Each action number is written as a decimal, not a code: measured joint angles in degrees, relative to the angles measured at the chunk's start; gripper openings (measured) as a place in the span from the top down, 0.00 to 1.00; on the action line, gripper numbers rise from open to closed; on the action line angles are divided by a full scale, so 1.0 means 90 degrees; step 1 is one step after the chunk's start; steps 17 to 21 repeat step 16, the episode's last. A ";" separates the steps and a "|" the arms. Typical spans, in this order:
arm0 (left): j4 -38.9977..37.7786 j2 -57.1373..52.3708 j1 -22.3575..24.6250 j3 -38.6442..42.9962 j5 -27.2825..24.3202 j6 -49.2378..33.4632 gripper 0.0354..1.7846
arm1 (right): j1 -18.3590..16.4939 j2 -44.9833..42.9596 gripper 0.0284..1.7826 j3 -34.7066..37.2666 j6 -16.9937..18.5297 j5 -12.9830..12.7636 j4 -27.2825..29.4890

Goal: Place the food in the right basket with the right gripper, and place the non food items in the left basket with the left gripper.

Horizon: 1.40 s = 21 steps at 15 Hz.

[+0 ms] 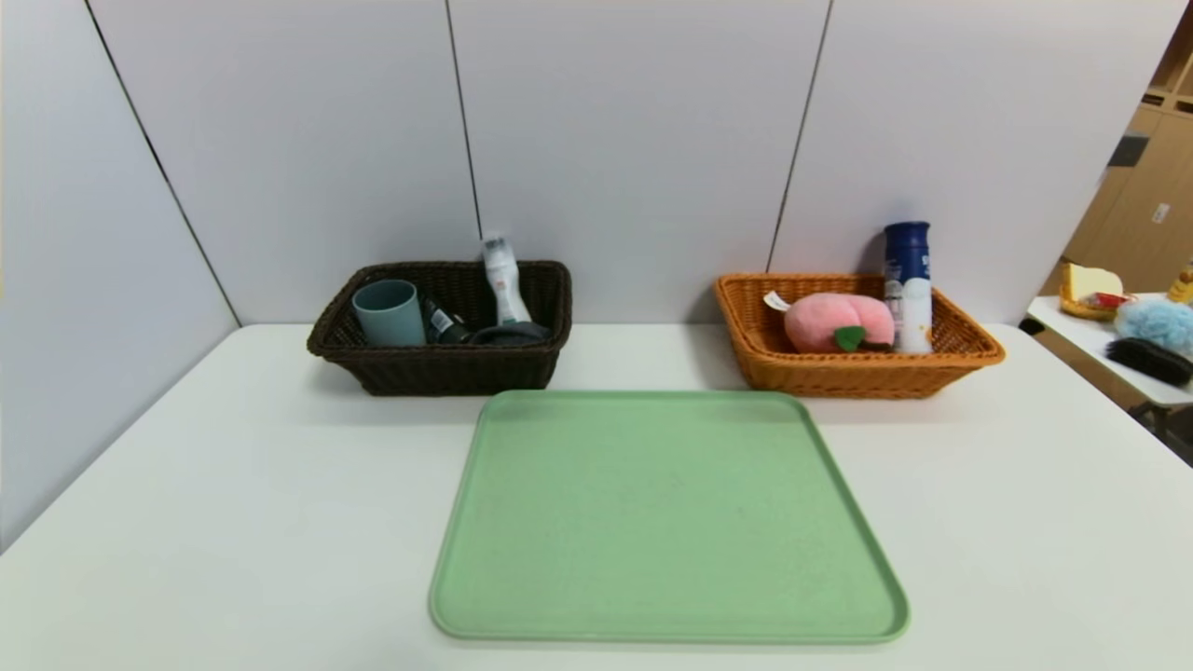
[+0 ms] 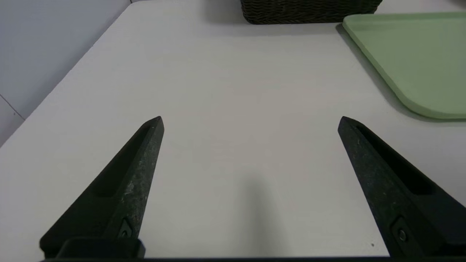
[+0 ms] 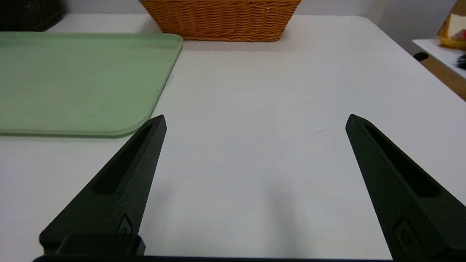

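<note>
The dark brown left basket [image 1: 373,359] holds the grey-blue cup [image 1: 389,313], the black tube [image 1: 444,323], the folded dark grey cloth [image 1: 511,333] and the slim white bottle [image 1: 504,280], which leans. The orange right basket [image 1: 853,375] holds the pink plush peach [image 1: 834,321] and the upright navy-capped white bottle [image 1: 909,284]. Neither arm shows in the head view. My left gripper [image 2: 249,120] is open and empty over bare table, near the table's front left. My right gripper [image 3: 256,118] is open and empty over bare table at the front right.
A green tray [image 1: 666,517] lies in the middle of the white table [image 1: 186,522], with nothing on it. It also shows in the left wrist view [image 2: 418,54] and the right wrist view [image 3: 80,80]. A side table [image 1: 1081,331] with clutter stands at the far right.
</note>
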 joint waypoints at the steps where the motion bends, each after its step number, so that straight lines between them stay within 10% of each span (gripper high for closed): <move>1: -0.0003 0.0000 0.0000 0.0000 0.0000 -0.0004 0.06 | -0.0007 0.0000 0.05 0.0000 0.0045 0.0000 -0.0005; 21: -0.0008 0.0003 0.0000 -0.0003 -0.0008 0.0012 0.06 | -0.0016 -0.0003 0.05 -0.0008 0.0031 0.0000 -0.0016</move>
